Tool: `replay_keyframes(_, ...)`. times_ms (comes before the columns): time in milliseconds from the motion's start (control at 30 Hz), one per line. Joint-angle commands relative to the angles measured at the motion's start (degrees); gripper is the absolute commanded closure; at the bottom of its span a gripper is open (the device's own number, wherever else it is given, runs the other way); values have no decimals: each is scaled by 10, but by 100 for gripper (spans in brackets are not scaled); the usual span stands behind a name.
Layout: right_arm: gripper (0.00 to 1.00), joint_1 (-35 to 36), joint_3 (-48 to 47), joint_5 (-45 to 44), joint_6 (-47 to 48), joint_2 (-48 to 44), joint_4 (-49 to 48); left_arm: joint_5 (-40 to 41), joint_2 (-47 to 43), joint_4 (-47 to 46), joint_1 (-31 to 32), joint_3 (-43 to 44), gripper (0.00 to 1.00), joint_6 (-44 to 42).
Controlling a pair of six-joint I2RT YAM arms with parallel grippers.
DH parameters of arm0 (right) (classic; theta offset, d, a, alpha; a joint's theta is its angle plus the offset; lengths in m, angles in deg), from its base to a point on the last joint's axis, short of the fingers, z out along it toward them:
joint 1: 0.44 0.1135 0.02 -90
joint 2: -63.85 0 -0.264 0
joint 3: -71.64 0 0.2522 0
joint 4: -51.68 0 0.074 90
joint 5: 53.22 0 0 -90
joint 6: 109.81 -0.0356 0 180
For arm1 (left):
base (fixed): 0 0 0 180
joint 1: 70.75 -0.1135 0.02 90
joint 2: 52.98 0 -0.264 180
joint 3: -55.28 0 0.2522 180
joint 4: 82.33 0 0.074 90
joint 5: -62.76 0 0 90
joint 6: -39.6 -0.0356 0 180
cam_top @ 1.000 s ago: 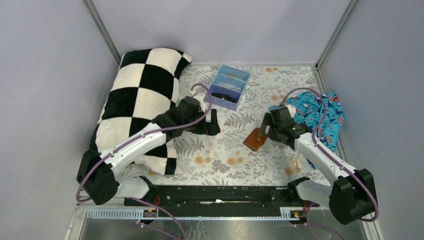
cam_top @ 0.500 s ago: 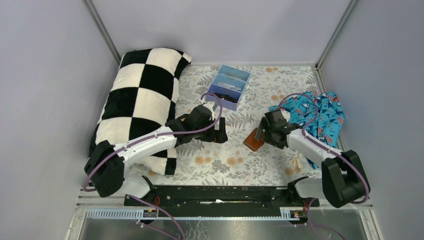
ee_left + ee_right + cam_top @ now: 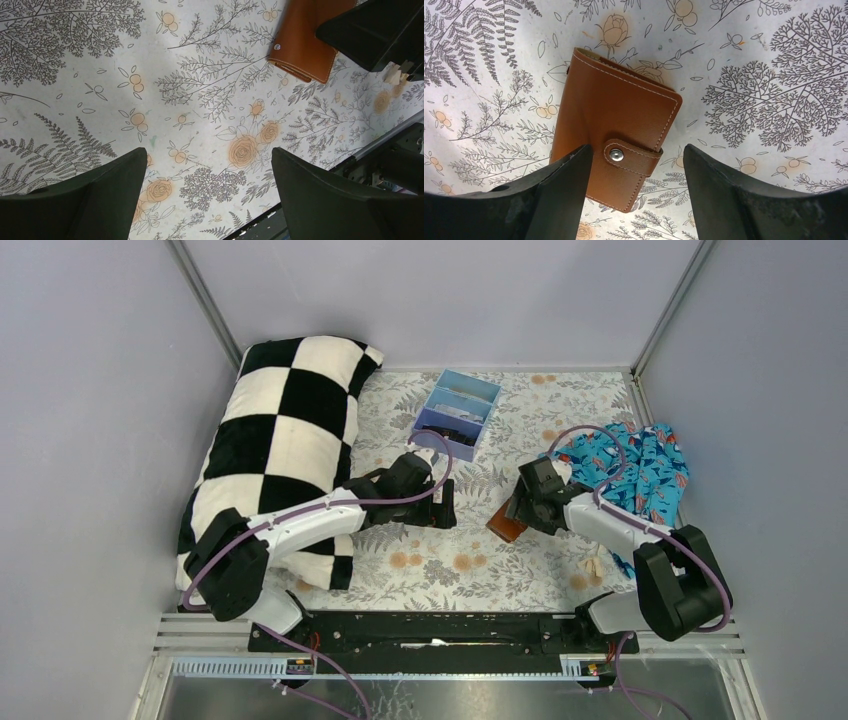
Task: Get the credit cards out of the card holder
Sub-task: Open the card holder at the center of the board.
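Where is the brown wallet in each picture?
Top view: the card holder lies a little right of the middle.
Left wrist view: the card holder is near the top right corner.
Right wrist view: the card holder is in the middle, snapped shut.
Shared landmark: the flowered tablecloth lies under it in all three.

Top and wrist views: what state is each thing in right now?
Card holder, shut, snap fastened, flat on the table.
Cards, none showing.
Right gripper, open, straddling the card holder's snap end.
Left gripper, open, empty, over the table.
Tray, upright, contents unclear.
Cloth, crumpled at the right.
Pillow, lying at the left.
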Motion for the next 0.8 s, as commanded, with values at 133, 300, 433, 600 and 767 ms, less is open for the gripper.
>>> replay_keyframes(133,28,38,-37,-81,-6,6,58,-1,4,-26,2,24,1,3)
replay_keyframes(300,38,62,-64,-126,-1,34,91,-10,4,-31,2,17,1,9)
replay_keyframes(433,46,64,-60,-117,-1,42,79,-14,0,-36,2,14,1,13)
replay_keyframes(600,66,64,-54,-115,-2,56,68,-9,-5,-36,2,4,1,14)
replay_keyframes(767,86,63,-41,-111,-2,50,60,2,-13,-36,2,-4,1,21)
